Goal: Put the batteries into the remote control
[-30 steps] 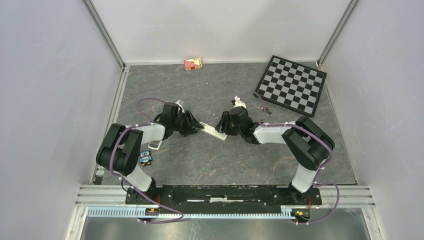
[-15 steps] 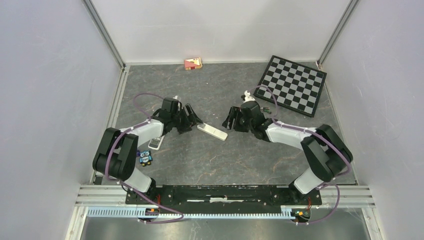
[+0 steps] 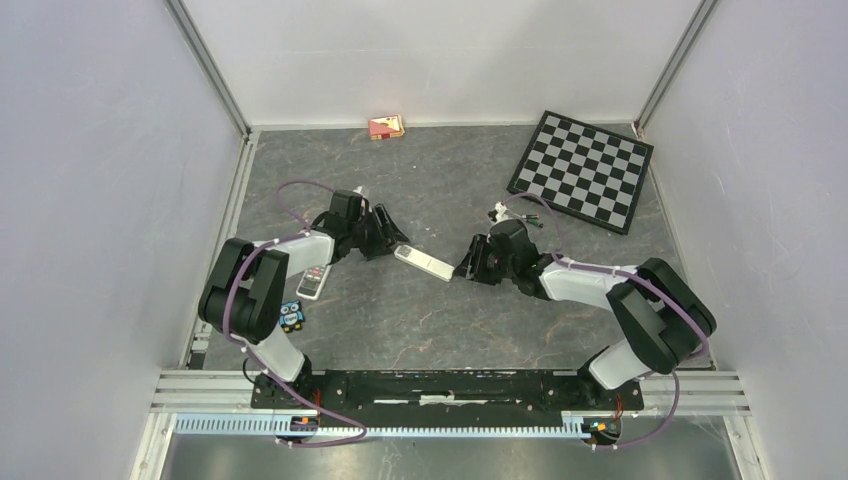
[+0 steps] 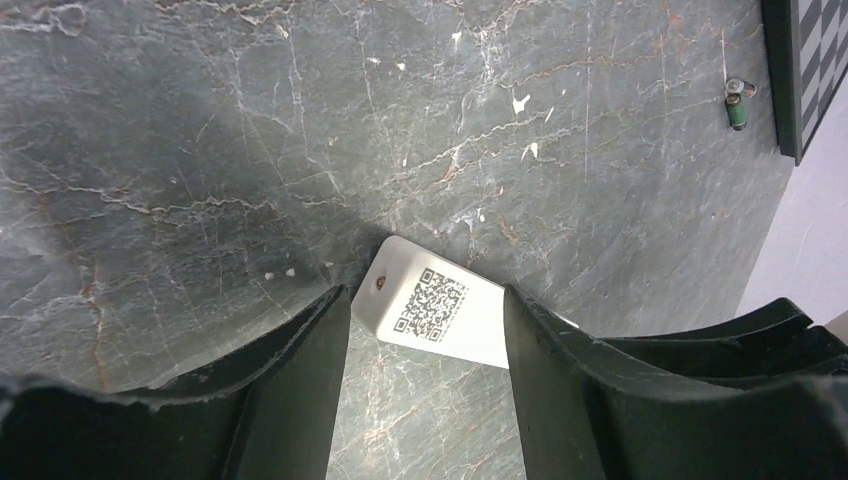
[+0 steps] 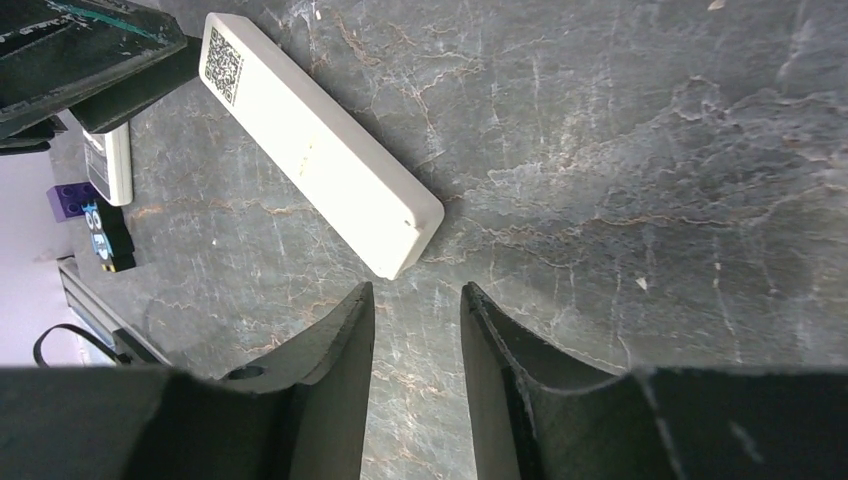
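Grey table (image 3: 400, 320): white remote (image 3: 423, 262), second remote (image 3: 313, 283), two batteries (image 4: 737, 108); left hand (image 4: 425, 300), right hand (image 5: 417, 292) open, empty.

Both arms reach inward, wrists low. The left gripper (image 3: 386, 236) and right gripper (image 3: 467, 266) face each other, jaws parted.

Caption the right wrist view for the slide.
Open right gripper just short of slim white plastic remote, QR sticker up, on grey marbled table; left gripper at its far end.
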